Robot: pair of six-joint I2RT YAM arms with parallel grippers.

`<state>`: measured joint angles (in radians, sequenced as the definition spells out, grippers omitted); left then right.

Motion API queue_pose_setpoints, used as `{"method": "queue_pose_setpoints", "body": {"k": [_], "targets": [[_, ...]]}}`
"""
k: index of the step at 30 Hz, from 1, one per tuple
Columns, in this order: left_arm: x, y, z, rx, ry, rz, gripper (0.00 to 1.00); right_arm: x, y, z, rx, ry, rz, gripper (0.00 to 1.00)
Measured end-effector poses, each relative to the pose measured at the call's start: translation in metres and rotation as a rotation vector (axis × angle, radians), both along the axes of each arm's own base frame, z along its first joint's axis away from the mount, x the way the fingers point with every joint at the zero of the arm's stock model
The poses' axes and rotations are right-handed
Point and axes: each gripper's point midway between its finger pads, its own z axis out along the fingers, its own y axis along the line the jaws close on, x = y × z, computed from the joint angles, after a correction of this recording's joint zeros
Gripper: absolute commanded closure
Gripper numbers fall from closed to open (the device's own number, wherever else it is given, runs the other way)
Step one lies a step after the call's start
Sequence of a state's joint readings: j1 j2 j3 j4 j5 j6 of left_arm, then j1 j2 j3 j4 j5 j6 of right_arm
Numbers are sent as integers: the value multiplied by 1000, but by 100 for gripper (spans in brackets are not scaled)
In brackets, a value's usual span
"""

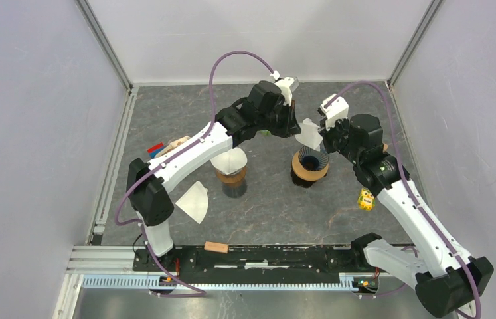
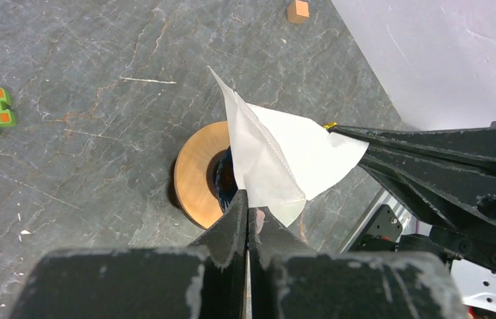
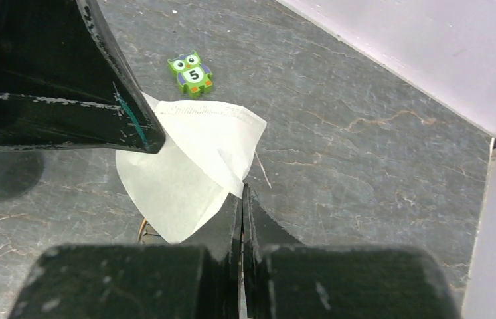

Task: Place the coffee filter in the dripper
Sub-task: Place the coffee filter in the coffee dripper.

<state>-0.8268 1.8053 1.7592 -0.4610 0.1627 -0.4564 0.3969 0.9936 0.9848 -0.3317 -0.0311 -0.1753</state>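
Above the dripper (image 1: 311, 173), right of the bench's (image 1: 265, 216) middle, the left fingers (image 2: 232, 224) are pressed narrow on one edge of the coffee filter (image 2: 278, 149), with the paper pinched between their tips. The right fingers (image 3: 229, 224) are closed just as tightly on the opposite edge, so the white filter hangs stretched between the two arms.

From the left wrist, the filter spreads partly open over the dripper's dark ribbed cone and covers one side of its wooden ring. It is held up in the air and not seated inside. Whether its lower corner touches the rim cannot be told.

Beyond the filter, a green owl toy (image 3: 192, 73) with the number 5 lies flat on the bench, well apart from it. To the left of the dripper stands a second dripper (image 1: 230, 176) with a white filter already sitting in it. Nearer the arm bases, a loose filter (image 1: 194, 201) lies flat on the left and a small yellow toy (image 1: 366, 199) on the right. A wooden block (image 1: 216, 247) rests at the near edge.
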Motion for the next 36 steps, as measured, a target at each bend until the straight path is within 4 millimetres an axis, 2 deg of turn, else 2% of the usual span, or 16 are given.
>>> {"method": "queue_pose_setpoints", "body": {"k": [8, 20, 28, 33, 36], "targets": [[-1, 0, -2, 39, -58, -37, 98, 1, -8, 0, -51, -18, -19, 99], [0, 0, 1, 50, -73, -14, 98, -7, 10, -3, 0, 16, 75, 79], [2, -8, 20, 4, -80, 2, 98, -6, 18, -12, 27, 58, 93, 74], [-4, -17, 18, -9, -55, 0, 98, -5, 20, -17, 36, 78, 94, 71], [-9, -21, 17, -14, -41, -3, 98, -4, 20, -18, 40, 85, 89, 63]]}}
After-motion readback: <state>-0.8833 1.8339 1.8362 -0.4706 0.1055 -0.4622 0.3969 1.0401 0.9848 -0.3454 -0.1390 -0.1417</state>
